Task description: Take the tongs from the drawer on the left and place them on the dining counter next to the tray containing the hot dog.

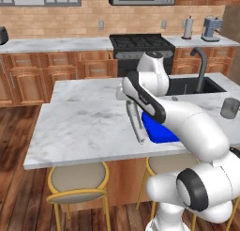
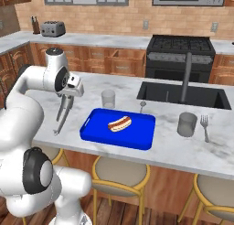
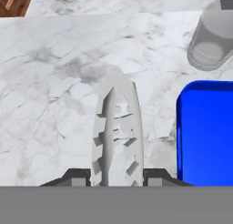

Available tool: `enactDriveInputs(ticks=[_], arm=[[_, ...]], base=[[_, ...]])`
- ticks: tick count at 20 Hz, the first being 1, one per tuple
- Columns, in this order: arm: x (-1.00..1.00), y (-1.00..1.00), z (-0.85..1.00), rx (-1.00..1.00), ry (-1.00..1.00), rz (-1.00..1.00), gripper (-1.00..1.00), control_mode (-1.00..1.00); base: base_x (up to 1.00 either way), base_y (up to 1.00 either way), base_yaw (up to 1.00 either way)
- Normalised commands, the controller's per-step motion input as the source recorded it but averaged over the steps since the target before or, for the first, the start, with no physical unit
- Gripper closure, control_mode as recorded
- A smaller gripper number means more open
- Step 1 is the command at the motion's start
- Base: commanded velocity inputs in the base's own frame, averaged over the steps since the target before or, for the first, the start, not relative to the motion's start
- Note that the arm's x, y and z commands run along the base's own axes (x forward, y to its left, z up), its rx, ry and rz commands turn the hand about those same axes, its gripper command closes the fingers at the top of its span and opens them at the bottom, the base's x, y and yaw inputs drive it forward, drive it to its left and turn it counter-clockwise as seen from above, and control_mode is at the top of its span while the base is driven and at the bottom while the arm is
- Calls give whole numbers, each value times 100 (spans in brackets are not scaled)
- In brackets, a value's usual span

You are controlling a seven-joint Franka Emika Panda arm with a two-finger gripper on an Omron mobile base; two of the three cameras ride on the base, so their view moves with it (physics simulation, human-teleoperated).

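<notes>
The tool (image 2: 67, 99) hangs over the white marble desk (image 1: 84, 117) and grips the tongs (image 2: 62, 114) between its two dark fingers (image 3: 77, 176). The tongs are long and silver. In the right base view they hang down from the tool, and their tip touches or nearly touches the desk at about 7 o'clock from the tool. In the hand view the tongs (image 3: 116, 127) point up toward 12 o'clock, with small teeth along their arms.

The blue tray (image 2: 118, 128) lies on the desk just beside the tongs, at 3 o'clock from them. A hot dog (image 2: 119, 123) lies in the tray. A clear glass (image 2: 108, 99) stands at 12 o'clock from the tray. The sink (image 2: 183, 95) with its dark faucet (image 2: 186, 75) is at 2 o'clock from the tray. Near the sink stand a grey cup (image 2: 187, 124) and a fork (image 2: 204, 127).
</notes>
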Motion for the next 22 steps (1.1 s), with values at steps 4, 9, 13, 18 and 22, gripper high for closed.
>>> enactDriveInputs(ticks=[4,9,13,18,22], arm=[[9,0,-4,0,8,0,100,-100],[20,0,-10,0,2,0,100,-100],[22,0,-14,-1,0,0,100,-100],[5,-10,-28,-6,0,0,100,-100],[0,-20,-14,-2,1,0,100,-100]], base=[[0,0,0],[0,0,0],[0,0,0],[0,0,0],[0,0,0]])
